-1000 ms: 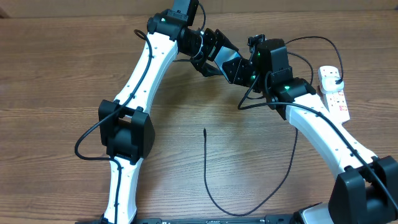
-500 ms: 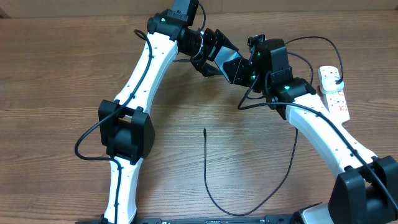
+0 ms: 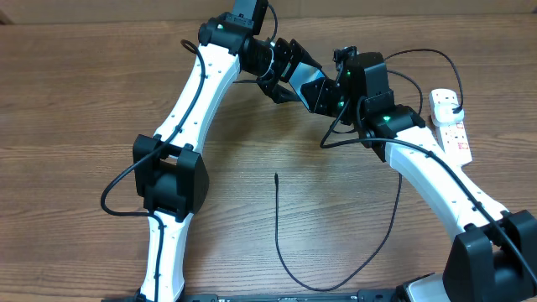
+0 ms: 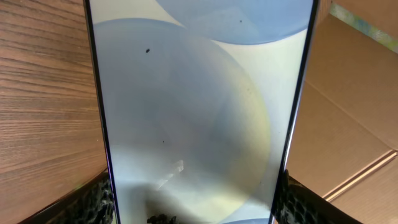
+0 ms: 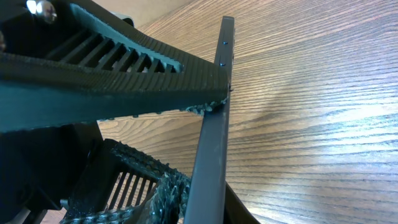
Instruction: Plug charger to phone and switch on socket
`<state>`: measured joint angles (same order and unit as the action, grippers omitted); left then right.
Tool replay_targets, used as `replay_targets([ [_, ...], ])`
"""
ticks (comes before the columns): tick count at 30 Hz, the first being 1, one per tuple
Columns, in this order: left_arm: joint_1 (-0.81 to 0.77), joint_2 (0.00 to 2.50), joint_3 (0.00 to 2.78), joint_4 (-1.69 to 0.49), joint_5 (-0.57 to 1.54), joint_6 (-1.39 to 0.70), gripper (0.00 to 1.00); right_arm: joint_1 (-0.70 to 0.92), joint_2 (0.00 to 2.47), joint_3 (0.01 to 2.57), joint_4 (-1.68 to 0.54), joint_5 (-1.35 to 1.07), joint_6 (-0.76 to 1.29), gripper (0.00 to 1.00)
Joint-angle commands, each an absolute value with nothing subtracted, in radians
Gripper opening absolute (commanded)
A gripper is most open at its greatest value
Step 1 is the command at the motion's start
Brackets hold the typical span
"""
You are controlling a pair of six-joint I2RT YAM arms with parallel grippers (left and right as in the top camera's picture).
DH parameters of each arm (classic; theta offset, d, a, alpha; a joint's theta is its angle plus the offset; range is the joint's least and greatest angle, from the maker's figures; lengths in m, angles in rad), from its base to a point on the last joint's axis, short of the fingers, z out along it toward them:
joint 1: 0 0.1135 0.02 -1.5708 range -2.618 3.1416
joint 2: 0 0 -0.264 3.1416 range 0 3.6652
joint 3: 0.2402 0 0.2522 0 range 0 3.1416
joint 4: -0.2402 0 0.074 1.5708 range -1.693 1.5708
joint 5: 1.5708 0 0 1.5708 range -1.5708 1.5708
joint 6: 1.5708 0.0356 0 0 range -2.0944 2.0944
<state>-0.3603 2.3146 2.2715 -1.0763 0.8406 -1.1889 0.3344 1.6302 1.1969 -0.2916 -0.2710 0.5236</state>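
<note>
Nearest us, short of the phone, the charger [image 3: 278, 222] lies loose on the table [image 3: 84, 101]. Its tip [image 3: 276, 176] is well apart from the phone, and its black line loops round and runs under the right arm. Right of the phone lies the white socket [image 3: 451, 126] with red marks. From overhead, both wrists crowd over the phone and hide most of it. Beyond the phone we see brown cardboard [image 4: 354, 93].

The phone [image 4: 193, 112] is slim and dark-edged, its screen glowing pale blue-grey with soft round shapes.

The left gripper [image 4: 194, 208] grasps the phone, with a ribbed pad [image 4: 93, 202] on each long edge. The right gripper [image 5: 205, 143] straddles the phone's thin side, its upper fingertip [image 5: 214, 102] touching the phone. Whether it is clamped we cannot tell.
</note>
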Motion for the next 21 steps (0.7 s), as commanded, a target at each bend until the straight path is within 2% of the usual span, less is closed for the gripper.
replay_targets([
  [1, -0.376, 2.254, 2.307, -1.073, 0.879, -1.201, 0.04, 0.339, 1.633, 1.223, -0.279, -0.262, 0.522, 0.18],
  [21, -0.388, 2.212, 2.307, -1.073, 0.768, -1.199, 0.04, 0.339, 1.633, 1.223, -0.29, -0.224, 0.526, 0.15],
])
